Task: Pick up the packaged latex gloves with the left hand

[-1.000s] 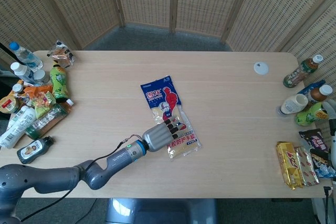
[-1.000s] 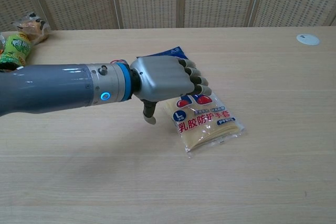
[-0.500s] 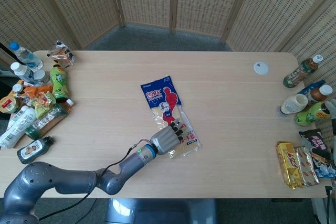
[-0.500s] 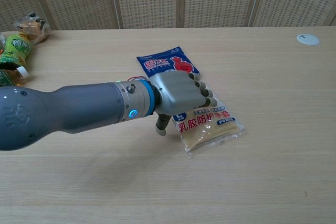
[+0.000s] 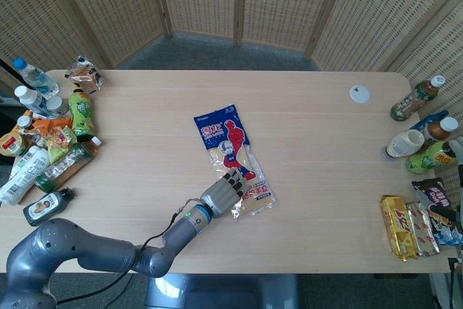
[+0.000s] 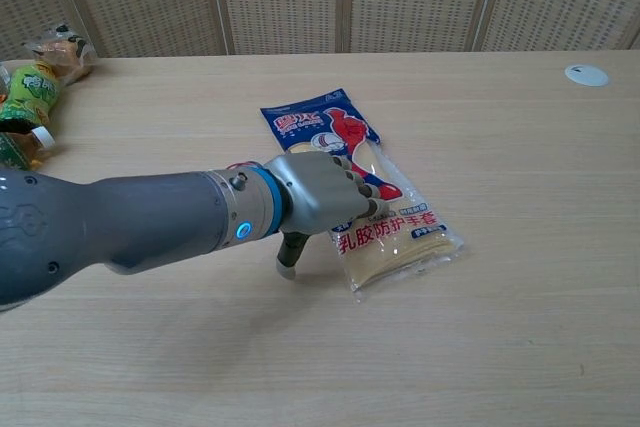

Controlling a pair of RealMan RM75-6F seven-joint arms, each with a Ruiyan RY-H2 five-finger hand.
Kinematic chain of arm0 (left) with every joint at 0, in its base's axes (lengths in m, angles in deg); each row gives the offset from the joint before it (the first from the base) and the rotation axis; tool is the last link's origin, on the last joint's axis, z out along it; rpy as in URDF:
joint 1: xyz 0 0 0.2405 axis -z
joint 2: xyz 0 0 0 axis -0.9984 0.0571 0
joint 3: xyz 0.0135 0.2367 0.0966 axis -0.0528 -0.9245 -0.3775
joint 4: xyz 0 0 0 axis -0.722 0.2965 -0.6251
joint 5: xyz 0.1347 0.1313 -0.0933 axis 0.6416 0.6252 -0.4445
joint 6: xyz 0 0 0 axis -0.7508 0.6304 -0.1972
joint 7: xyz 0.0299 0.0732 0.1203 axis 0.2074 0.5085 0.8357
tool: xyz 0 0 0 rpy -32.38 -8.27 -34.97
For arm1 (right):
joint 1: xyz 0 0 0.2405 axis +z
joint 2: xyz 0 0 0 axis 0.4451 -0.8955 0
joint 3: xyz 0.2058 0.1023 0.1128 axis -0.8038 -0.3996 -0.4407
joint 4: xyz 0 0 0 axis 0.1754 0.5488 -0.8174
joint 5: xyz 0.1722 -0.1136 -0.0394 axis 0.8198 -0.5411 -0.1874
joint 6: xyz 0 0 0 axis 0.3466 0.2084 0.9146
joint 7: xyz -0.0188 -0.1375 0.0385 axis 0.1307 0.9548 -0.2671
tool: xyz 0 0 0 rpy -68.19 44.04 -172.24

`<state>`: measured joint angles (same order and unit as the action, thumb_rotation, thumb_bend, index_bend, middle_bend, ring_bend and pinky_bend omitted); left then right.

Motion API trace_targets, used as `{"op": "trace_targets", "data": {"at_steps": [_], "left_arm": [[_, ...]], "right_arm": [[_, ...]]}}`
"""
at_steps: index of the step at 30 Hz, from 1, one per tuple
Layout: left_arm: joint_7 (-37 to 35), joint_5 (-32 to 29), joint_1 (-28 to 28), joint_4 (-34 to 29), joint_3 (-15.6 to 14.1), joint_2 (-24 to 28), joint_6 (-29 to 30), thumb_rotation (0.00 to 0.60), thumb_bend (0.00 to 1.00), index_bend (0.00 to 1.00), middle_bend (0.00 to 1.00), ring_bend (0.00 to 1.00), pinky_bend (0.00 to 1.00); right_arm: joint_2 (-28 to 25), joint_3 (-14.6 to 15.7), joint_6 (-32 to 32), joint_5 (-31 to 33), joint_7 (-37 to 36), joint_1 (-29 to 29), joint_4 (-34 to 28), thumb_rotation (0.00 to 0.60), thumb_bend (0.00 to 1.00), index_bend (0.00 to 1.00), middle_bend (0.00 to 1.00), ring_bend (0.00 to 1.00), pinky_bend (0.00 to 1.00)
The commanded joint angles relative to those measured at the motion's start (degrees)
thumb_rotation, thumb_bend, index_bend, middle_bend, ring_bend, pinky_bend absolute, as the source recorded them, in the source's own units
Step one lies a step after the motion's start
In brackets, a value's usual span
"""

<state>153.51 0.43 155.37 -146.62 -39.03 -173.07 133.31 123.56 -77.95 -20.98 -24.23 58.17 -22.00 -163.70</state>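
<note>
While the glove pack point(image 5: 236, 161) lies flat on the tabletop point(image 5: 325, 150) near its middle, the left robot hand point(image 5: 225, 192) sits over the pack's near left edge, fingers point(image 6: 362, 187) extended over the film, thumb hanging off the side toward the wood. No grip shows: nothing is pinched, and the pack looks unlifted in both views, so the hand reads as open on top rather than holding. Reach looks done; the grasp and the lift are left. Thin slick film lying flat will likely be hard to get under. Right robot hand is partly visible at the far right edge of the head view. Bottles point(image 5: 51, 135) and snacks point(image 5: 409, 226) line the table ends, well apart.
</note>
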Motion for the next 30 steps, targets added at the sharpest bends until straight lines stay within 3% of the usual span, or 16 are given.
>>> {"op": "trace_targets", "data": {"at_steps": [1,8,13,19,30], "left_arm": [[0.7,-2.1,1.0,-3.6,-1.3,2.8,1.9,0.600,0.00,0.00,0.00,0.00,0.00],[0.2,-4.3,1.6,-9.9,-3.6,8.8,4.6,0.600,0.00,0.01,0.00,0.00,0.00],[-3.6,-0.6,1.1,-10.6,-3.5,10.4,5.5,0.600,0.00,0.03,0.00,0.00,0.00],[-7.2,1.6,1.5,-7.5,-1.7,7.3,5.4,0.600,0.00,0.00,0.00,0.00,0.00],[-6.2,-8.0,4.2,-2.1,0.2,-1.0,5.6,0.600,0.00,0.00,0.00,0.00,0.00]], "right_arm": [[0.0,-0.1,-0.1,0.1,0.0,-0.1,-0.1,0.600,0.15,0.08,0.04,0.00,0.13],[-0.1,-0.2,-0.4,0.1,0.0,-0.2,-0.4,0.600,0.15,0.08,0.04,0.00,0.13],[-0.2,-0.2,-0.5,-0.1,0.0,-0.2,-0.6,0.600,0.15,0.08,0.04,0.00,0.13],[-0.1,-0.1,-0.5,-0.3,0.2,-0.2,-0.7,0.600,0.15,0.08,0.04,0.00,0.13],[-0.2,-0.2,-0.3,0.1,-0.1,-0.3,-0.3,0.600,0.15,0.08,0.04,0.00,0.13]]}}
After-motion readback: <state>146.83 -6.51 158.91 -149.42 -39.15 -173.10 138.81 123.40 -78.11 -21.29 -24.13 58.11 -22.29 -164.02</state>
